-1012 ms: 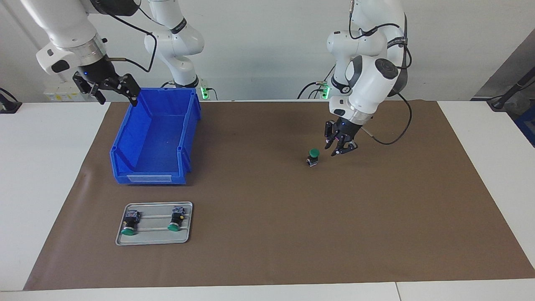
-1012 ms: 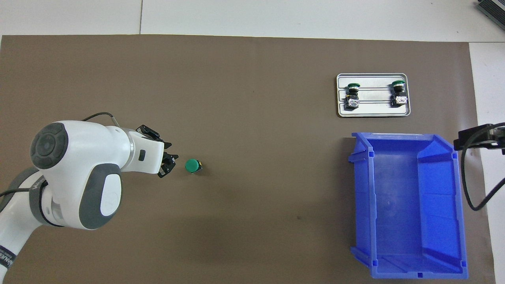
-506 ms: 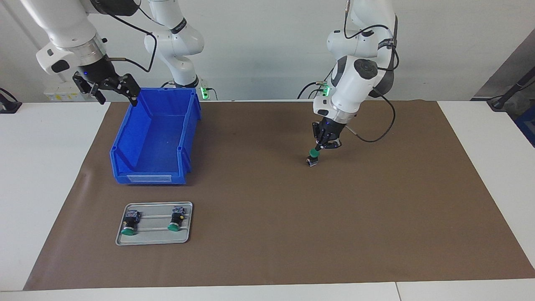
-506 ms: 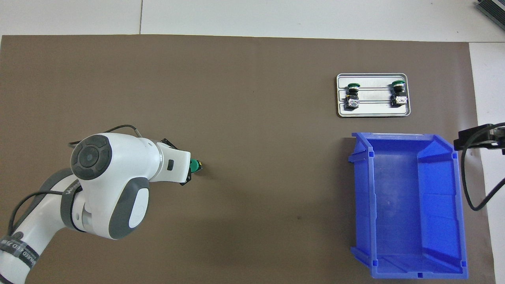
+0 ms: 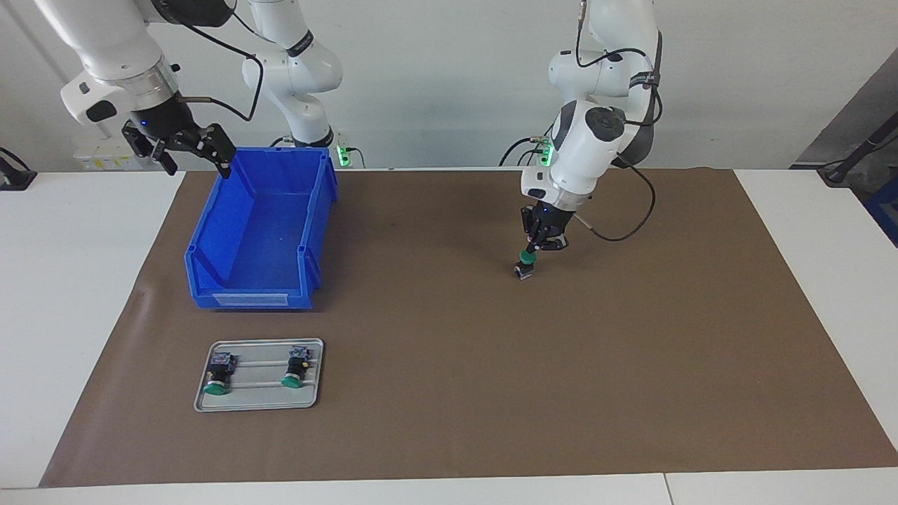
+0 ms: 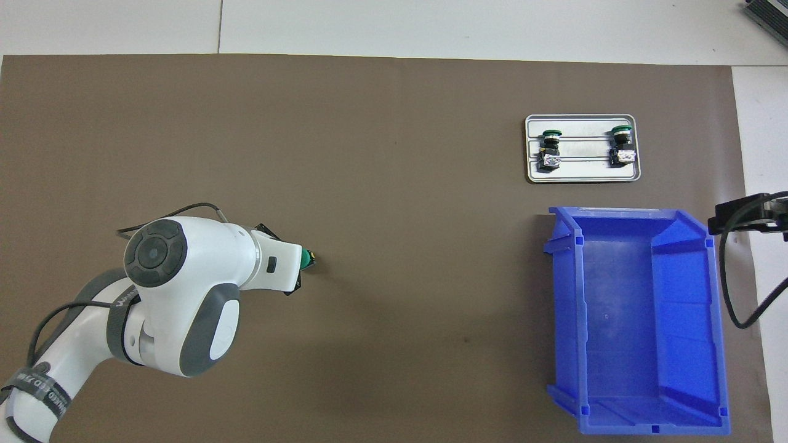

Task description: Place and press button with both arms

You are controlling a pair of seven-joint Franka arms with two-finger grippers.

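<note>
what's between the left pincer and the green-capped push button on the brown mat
Nothing visible. The left pincer, shut, is right on the round green cap of the black-bodied push button, which stands alone on the brown mat.

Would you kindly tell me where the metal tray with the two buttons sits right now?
The metal tray lies on the brown mat toward the right arm's end of the table, just farther from the robots than the blue bin.
</note>
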